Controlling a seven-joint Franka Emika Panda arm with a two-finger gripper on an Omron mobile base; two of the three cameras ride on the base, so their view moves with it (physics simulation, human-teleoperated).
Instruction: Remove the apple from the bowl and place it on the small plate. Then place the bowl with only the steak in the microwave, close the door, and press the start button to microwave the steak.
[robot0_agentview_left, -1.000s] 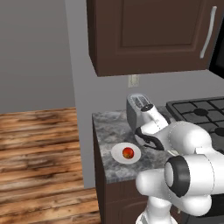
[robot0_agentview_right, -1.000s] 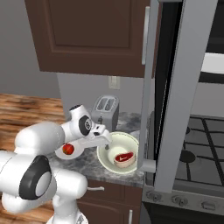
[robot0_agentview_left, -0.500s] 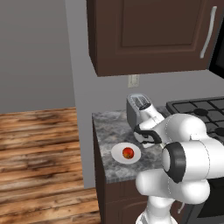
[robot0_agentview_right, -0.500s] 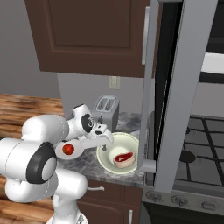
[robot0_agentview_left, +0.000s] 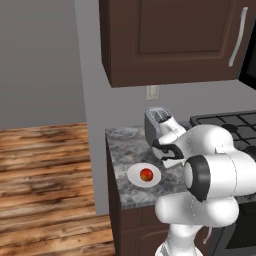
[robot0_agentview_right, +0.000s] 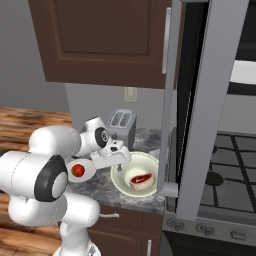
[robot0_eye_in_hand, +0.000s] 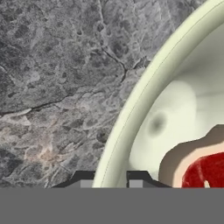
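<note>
Gripper (robot0_eye_in_hand: 111, 180) fingers straddle the bowl (robot0_eye_in_hand: 175, 109) rim at its edge toward the plate, one dark tip outside on the stone, the other inside the wall, closed onto the rim between them. From the right base camera the gripper (robot0_agentview_right: 121, 159) reaches down from the white arm to the bowl's (robot0_agentview_right: 125, 185) far-left rim.

Inside the bowl lies the steak (robot0_agentview_right: 140, 179), a red slab with a pale fatty edge; the hand camera catches its corner (robot0_eye_in_hand: 203, 168) just beside the inner fingertip (robot0_eye_in_hand: 136, 178).

Apple (robot0_agentview_left: 146, 174) sits on the plate (robot0_agentview_left: 135, 177) near the counter's (robot0_agentview_left: 120, 145) front left, apart from the bowl; from the right it shows as a red ball (robot0_agentview_right: 77, 170) on the plate (robot0_agentview_right: 89, 167) beside the arm.

Toaster (robot0_agentview_right: 121, 122) stands at the back against the wall. Door (robot0_agentview_right: 192, 115) hangs open, edge-on, just right of the bowl, with the stove (robot0_agentview_right: 232, 160) beyond. Dark wooden cabinets (robot0_agentview_left: 170, 35) hang above.
</note>
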